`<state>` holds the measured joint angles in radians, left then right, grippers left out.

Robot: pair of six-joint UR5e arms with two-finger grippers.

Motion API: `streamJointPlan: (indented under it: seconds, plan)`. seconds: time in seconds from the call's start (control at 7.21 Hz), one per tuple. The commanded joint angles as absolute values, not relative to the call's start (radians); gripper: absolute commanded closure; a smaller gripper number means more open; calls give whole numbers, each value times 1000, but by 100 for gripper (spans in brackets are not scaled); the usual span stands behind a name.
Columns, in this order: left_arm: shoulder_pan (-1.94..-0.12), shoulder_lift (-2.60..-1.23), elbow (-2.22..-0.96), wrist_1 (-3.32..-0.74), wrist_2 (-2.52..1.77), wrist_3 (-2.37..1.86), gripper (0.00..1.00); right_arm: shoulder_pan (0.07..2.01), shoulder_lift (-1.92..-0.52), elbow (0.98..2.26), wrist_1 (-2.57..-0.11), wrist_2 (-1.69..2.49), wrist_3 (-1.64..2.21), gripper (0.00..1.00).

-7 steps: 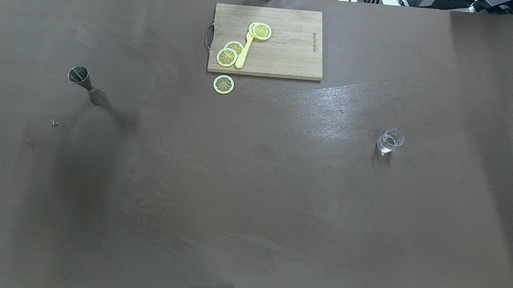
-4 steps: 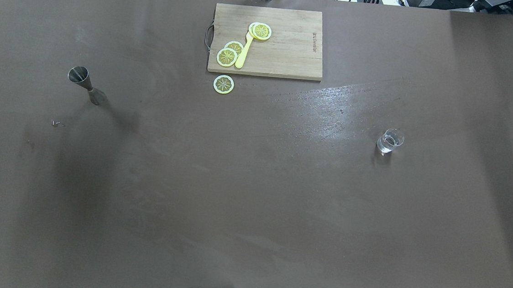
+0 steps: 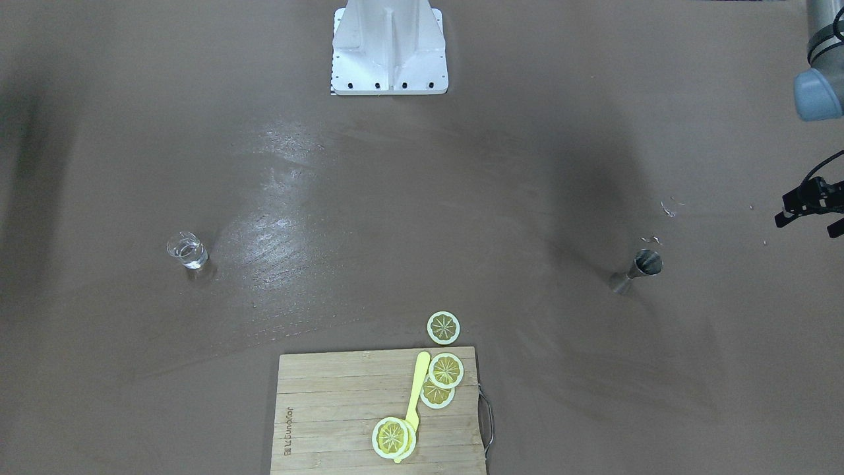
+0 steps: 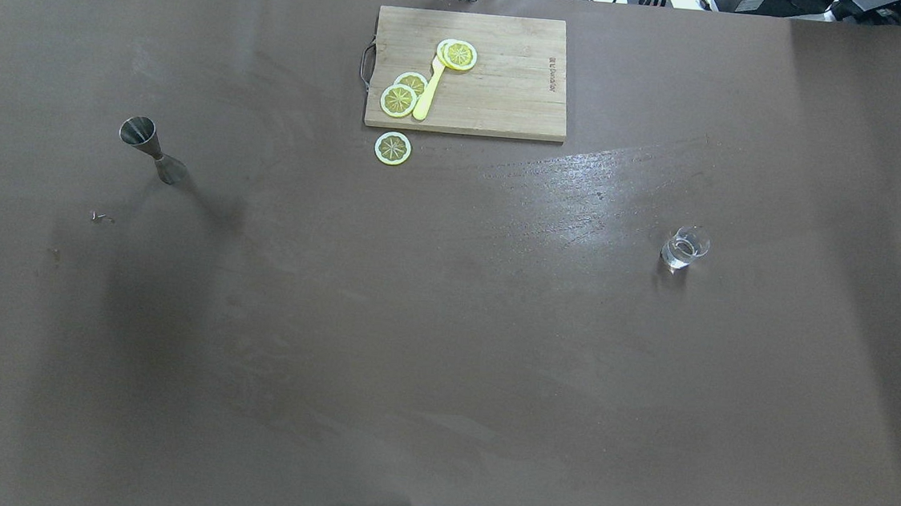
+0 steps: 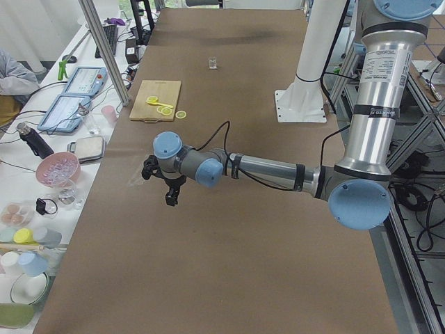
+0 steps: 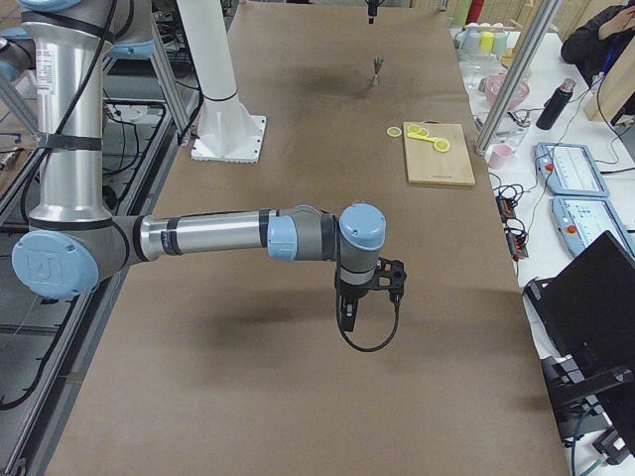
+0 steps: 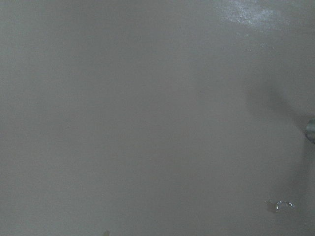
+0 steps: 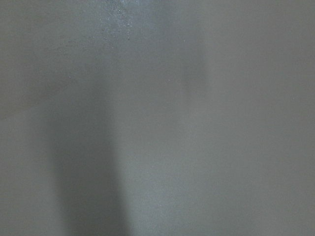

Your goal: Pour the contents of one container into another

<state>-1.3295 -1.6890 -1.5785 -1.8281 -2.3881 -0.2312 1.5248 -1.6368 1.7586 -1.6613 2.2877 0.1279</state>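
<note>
Illegibly stamped board (image 4: 503,100); tumbler (image 4: 684,250), jigger (image 4: 151,149) apart.

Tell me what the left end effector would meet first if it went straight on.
Probably the bare brown table: the left end effector points downward, with the jigger off to its side.

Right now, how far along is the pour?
Done: nothing; the tumbler holds liquid, upright, far from the jigger. In hand: nothing gripped; left gripper hangs off to the jigger's side, right gripper over bare table. Left: grasp the tumbler, carry it over, pour.
</note>
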Motion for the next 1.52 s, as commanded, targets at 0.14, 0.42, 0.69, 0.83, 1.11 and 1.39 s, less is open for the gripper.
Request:
streamJointPlan:
  seconds: [0.14,0.42,0.69,0.83,1.11,1.39]
  plan:
    - [-1315,-1686,-1597,-1832,-2357,-230,1,1525,-1637,1758,-1661,2287,127,0]
    - [-1309,-1686,-1603,-1830,-2352,-230,1,1525,-1637,1755,-1661,2287,129,0]
    - [-1252,-1695,-1603,-1868,-2306,-224,1,1523,-1632,1750,-1661,2287,127,0]
    - [-1197,-1694,-1641,-1972,-2213,-225,1,1522,-1605,1749,-1610,2307,129,0]
    - [-1189,-1555,-1744,-2217,-2144,-232,1,1499,-1577,1708,-1408,2316,132,0]
    - [-1175,-1526,-1769,-2284,-2090,-227,1,1476,-1577,1707,-1341,2383,127,0]
